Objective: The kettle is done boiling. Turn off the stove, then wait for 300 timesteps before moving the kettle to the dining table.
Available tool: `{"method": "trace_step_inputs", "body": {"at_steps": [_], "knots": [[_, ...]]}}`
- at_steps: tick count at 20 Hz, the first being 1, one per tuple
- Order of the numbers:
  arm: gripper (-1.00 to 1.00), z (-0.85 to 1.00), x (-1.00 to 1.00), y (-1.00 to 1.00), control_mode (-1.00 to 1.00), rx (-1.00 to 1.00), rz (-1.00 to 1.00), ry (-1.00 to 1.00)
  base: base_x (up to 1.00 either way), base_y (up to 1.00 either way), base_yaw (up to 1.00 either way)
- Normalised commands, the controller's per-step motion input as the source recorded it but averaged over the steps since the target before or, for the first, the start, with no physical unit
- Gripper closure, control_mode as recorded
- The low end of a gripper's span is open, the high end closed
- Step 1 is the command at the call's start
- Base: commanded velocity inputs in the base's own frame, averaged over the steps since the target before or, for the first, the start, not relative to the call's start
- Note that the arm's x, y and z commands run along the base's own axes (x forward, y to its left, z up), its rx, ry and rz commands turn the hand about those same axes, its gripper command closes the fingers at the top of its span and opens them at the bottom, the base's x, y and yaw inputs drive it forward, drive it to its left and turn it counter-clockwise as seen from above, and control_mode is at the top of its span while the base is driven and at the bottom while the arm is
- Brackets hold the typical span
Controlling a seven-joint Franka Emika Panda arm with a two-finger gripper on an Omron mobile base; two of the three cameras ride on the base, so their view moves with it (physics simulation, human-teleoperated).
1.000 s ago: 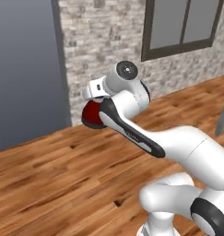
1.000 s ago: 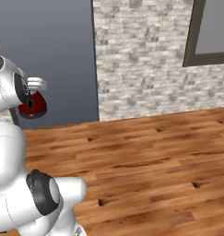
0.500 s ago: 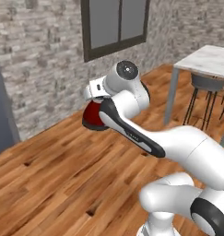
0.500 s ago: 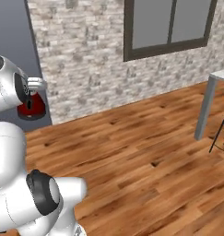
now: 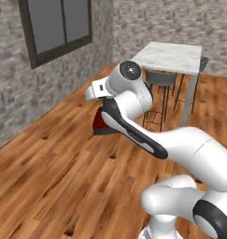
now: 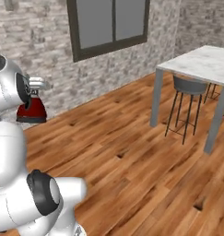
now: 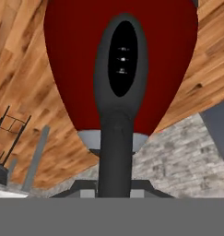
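The red kettle [image 5: 101, 124] hangs above the wooden floor, held by its dark looped handle [image 7: 115, 120]. My gripper [image 7: 114, 188] is shut on that handle, with the red body [image 7: 69, 60] spreading out beyond it in the hand view. From the right base view the kettle [image 6: 32, 111] sits just under the hand [image 6: 36, 85] at the far left. The dining table [image 5: 171, 57] with its white marble top stands ahead to the right, also seen as the marble table [image 6: 209, 63] on thin grey legs. The stove is out of view.
A grey round stool [image 5: 159, 79] stands under the table's near side, the same stool [image 6: 189, 85] between the legs. A dark-framed window [image 6: 111, 23] sits in the stone wall [image 5: 21, 98]. Wooden floor [image 6: 132, 156] lies between me and the table.
The whole picture has swung as the base turned: the grey wall panel slid out, the window passed by, and the dining table came into view. The kettle stays in the shut gripper.
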Motion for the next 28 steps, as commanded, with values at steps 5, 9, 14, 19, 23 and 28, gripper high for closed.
{"method": "trace_step_inputs", "body": {"at_steps": [5,9,14,19,23,28], "knots": [[1.0,0.0,0.0,0.0,1.0,0.0,0.0,0.0,0.55,0.21,-0.38],[1.0,0.0,0.0,0.0,1.0,0.0,0.0,0.0,0.66,0.13,-0.33],[1.0,0.0,0.0,0.0,1.0,0.0,0.0,0.0,0.68,-0.07,-0.27],[1.0,0.0,0.0,0.0,1.0,0.0,0.0,0.0,0.69,-0.24,-0.22],[1.0,0.0,0.0,0.0,1.0,0.0,0.0,0.0,0.69,-0.29,-0.18],[1.0,0.0,0.0,0.0,1.0,0.0,0.0,0.0,0.7,-0.25,-0.17]]}}
